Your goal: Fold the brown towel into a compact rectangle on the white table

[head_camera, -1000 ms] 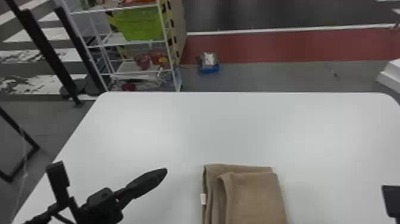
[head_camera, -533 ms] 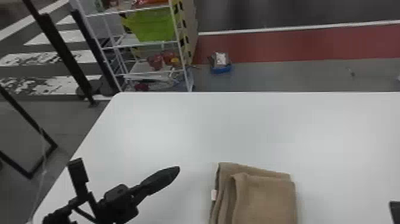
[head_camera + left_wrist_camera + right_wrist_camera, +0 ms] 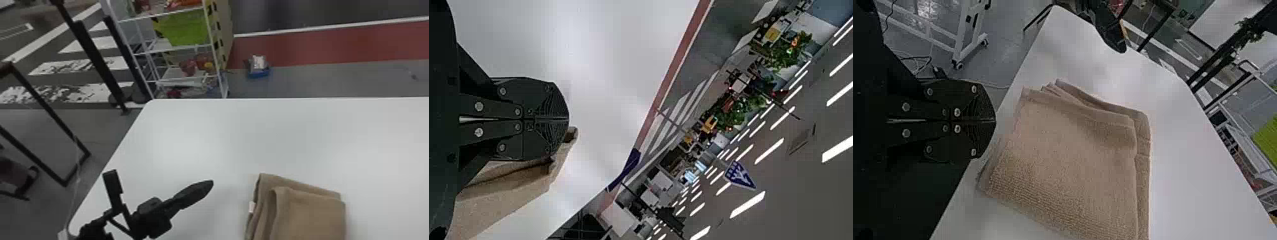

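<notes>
Probably finishing up folding the towel [image 3: 1068,155], tbh. Showing fingers together on left gripper [image 3: 568,120] and right gripper [image 3: 995,120]. Next, maybe needing a nudge to square it up.

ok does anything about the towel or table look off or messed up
The brown towel is folded unevenly: its top layer sits askew, with the lower layer showing along the far edge. No spill or damage shows.

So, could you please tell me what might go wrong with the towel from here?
Layers of the brown towel sit unevenly, so the fold may end up lopsided. It lies close to one edge of the white table, so a nudge might push it over. The shut right gripper, if it brushes the cloth, could skew the top layer.
</notes>
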